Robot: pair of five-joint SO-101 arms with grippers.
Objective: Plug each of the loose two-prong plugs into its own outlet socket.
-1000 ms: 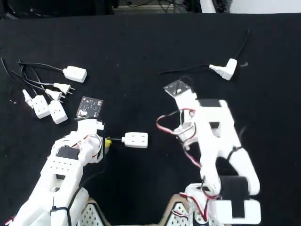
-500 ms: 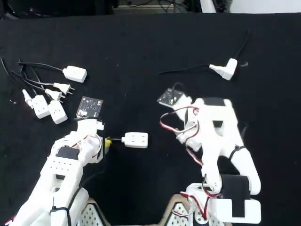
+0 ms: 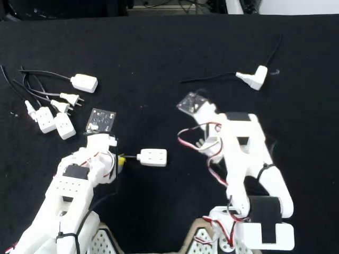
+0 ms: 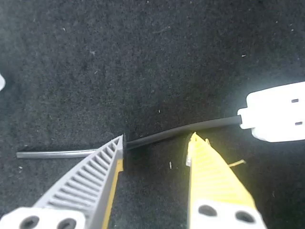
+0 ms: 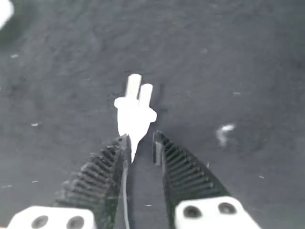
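The right gripper (image 5: 140, 137) is pinching a white two-prong plug (image 5: 135, 110), prongs pointing away from it. The left gripper (image 4: 157, 138) is sitting spread astride the black cord (image 4: 190, 128) (just beside its outlet socket (image 4: 276, 117)) on the black surface (image 4: 143, 57).

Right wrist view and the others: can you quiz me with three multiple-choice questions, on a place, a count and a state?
1. Where lies the socket block nearest the left gripper? A between the arms; B at the far edge; C on an arm.
2. Prongs on the plug in the right gripper? A one; B two; C three.
3. The left gripper is: A open; B shut empty; C gripping a plug.
Key: A, between both arms; B, two prongs show; A, its fingers straddle the cord, apart.
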